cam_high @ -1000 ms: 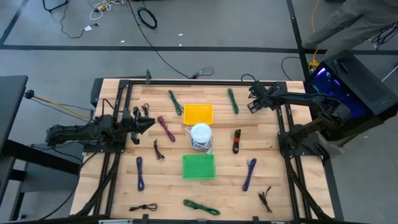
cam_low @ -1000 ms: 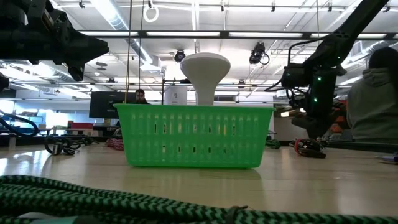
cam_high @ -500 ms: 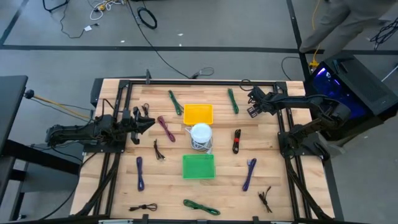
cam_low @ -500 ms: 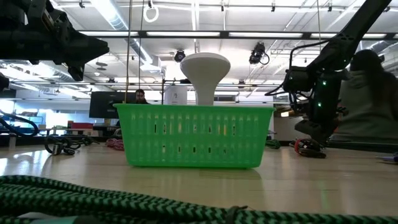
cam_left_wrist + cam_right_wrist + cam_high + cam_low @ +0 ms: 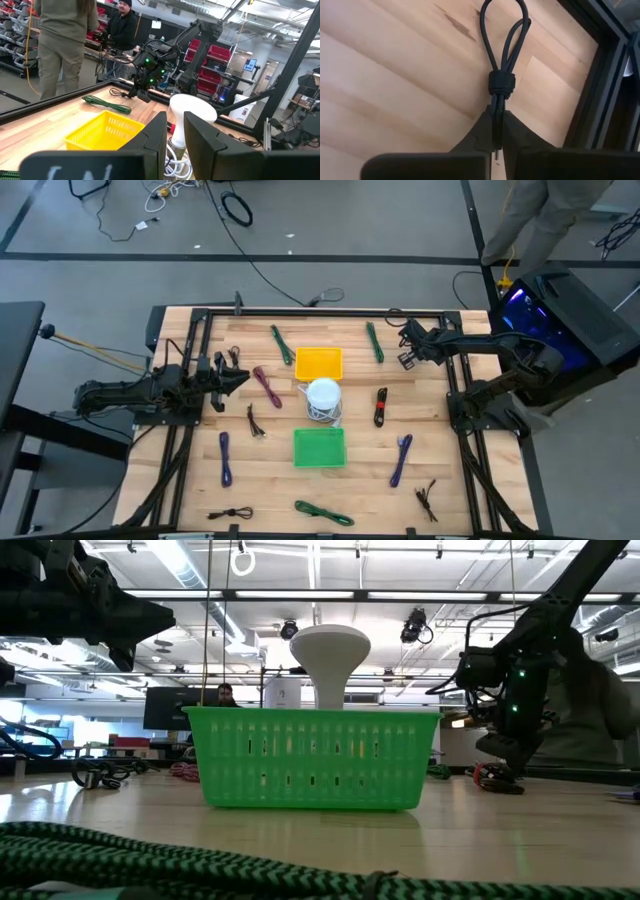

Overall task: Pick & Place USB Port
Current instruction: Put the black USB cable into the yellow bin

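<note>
A bundled black cable with a red tie around it lies flat on the wooden table right of centre, with no gripper on it. My right gripper (image 5: 408, 356) is at the far right of the table, beyond the bundled cable. It is shut on a thin black looped wire tie (image 5: 501, 60). My left gripper (image 5: 232, 376) hovers at the table's left side. Its fingers (image 5: 155, 145) stand a narrow gap apart with nothing between them. My right gripper pinches the wire tie's tail (image 5: 495, 116), just behind its wrapped knot (image 5: 501, 83), between the two fingertips. The fingers slant down from above and lie along the tie. The looped end (image 5: 503, 20) reaches out ahead of the fingers over the wood.
A yellow basket (image 5: 318, 363), a white mushroom-shaped piece (image 5: 323, 395) and a green basket (image 5: 319, 447) stand in a row at the table's centre. Green, purple and maroon straps and more black ties lie scattered around. A black frame (image 5: 452, 370) edges the table. People stand beyond the far right corner.
My right gripper has sunk a little and edged toward the table's near side, and its fingers have drawn together on the black wire tie. The person beyond the far right corner has shifted.
</note>
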`<action>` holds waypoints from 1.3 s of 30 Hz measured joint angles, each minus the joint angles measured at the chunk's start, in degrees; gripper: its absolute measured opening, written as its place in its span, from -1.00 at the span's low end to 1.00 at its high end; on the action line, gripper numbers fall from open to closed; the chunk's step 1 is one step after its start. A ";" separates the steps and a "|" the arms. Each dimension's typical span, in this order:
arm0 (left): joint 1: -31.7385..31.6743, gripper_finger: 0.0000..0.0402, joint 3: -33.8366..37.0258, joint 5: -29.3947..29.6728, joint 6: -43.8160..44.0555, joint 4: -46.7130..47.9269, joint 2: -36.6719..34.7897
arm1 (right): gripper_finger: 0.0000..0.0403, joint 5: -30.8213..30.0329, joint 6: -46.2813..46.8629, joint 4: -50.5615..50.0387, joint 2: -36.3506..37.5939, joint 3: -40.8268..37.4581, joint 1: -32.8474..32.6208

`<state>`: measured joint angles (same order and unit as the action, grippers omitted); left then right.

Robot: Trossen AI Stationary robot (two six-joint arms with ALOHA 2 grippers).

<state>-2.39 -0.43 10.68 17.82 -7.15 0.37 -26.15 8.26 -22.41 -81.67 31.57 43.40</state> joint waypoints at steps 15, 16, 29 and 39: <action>0.00 -0.66 0.00 0.73 -0.24 0.17 0.01 | -0.95 10.69 -3.45 -10.02 0.22 21.27 -13.31; 0.00 -0.66 0.00 0.93 -0.26 0.17 0.00 | -0.95 10.68 -3.83 -10.07 0.24 22.32 -15.39; 0.02 -0.66 0.00 1.33 -0.50 0.17 0.00 | -0.95 13.45 -4.37 6.88 -0.62 25.11 -33.49; 0.02 -0.66 0.00 1.75 -1.11 0.39 0.01 | -0.95 13.57 -6.78 14.99 -11.19 25.83 -34.95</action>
<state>-2.37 -0.43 12.43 16.71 -6.76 0.38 -12.58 1.48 -7.41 -92.86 57.40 8.44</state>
